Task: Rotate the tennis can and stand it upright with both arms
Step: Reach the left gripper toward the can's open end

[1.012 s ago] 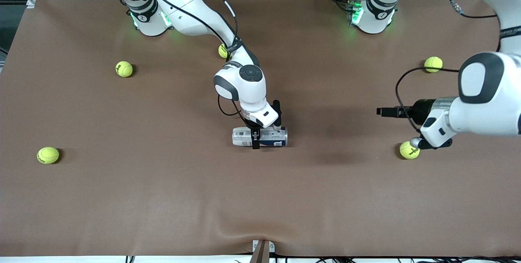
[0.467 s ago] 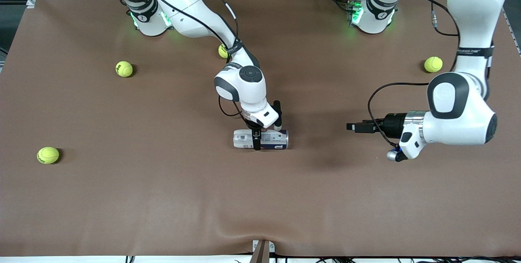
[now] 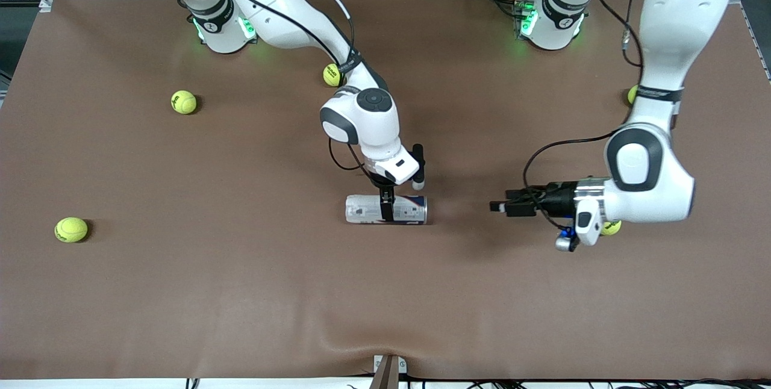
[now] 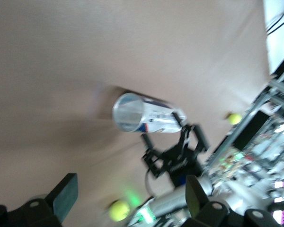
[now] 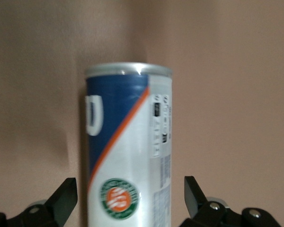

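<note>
**A:** At nine o'clock on the brown cloth-covered worktop (image 3: 181,292), what's there?

**B:** Only a loose yellow-green tennis ball (image 3: 71,229); another ball (image 3: 183,102) sits toward ten o'clock. Neither matters.

**A:** And the middle?

**B:** The slim clear-plastic tennis can with the white and dark-blue label (image 3: 386,209) lies on its side near the centre, its silvery rim pointing toward three o'clock. The right arm's black two-finger gripper (image 3: 387,208) reaches down over it, fingers straddling the can's middle. In the right wrist view they stand wide either side of the can (image 5: 128,156), apart from it, so nothing is gripped.

**A:** Toward three o'clock?

**B:** The left arm's black two-finger gripper (image 3: 497,206) hangs over bare worktop, levelled at the can's open end (image 4: 129,112), well apart from it. Its fingers (image 4: 66,194) are spread wide.

**A:** Risks?

**B:** I'd judge the round can could roll if one finger touches first. A push on the end before the right grip is firm could slide it away. Squeezing thin plastic too hard might buckle it.
</note>
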Controlling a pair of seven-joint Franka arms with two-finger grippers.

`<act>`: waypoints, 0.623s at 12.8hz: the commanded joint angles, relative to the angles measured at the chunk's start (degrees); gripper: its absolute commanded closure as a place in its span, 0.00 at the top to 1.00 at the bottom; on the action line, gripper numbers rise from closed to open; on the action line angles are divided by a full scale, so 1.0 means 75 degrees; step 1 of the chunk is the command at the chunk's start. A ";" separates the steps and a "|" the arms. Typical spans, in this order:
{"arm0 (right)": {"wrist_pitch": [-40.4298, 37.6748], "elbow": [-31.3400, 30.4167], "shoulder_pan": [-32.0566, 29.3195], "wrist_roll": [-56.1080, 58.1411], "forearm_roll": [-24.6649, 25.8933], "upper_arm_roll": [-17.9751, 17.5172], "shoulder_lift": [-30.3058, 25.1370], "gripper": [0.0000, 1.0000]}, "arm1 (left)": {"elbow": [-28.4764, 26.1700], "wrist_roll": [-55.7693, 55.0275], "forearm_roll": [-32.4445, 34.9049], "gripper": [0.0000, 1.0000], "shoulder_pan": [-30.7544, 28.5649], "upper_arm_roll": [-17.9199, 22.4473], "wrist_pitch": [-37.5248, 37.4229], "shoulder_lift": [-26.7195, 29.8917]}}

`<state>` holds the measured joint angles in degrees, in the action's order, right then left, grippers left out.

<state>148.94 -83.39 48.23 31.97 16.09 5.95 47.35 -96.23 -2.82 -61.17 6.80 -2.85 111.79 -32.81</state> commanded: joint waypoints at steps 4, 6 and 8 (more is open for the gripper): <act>-0.1293 -0.0178 0.0038 -0.0185 -0.0525 -0.0149 -0.1038 1.00 | -0.0212 0.1593 -0.3054 1.00 0.0873 0.0017 0.1264 -0.0768; -0.1856 -0.0248 -0.0148 -0.0453 -0.0773 -0.0126 -0.1447 1.00 | -0.0188 0.2050 -0.3760 1.00 0.1178 0.0017 0.1604 -0.0980; -0.2232 -0.0377 -0.0546 -0.1212 -0.0774 -0.0126 -0.1904 1.00 | -0.0281 0.2181 -0.3809 1.00 0.1249 0.0017 0.1641 -0.1039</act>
<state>134.26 -83.23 47.09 26.85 11.11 5.66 37.64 -97.96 12.13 -88.14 15.74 -2.86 123.17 -40.49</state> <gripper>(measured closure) 0.000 0.000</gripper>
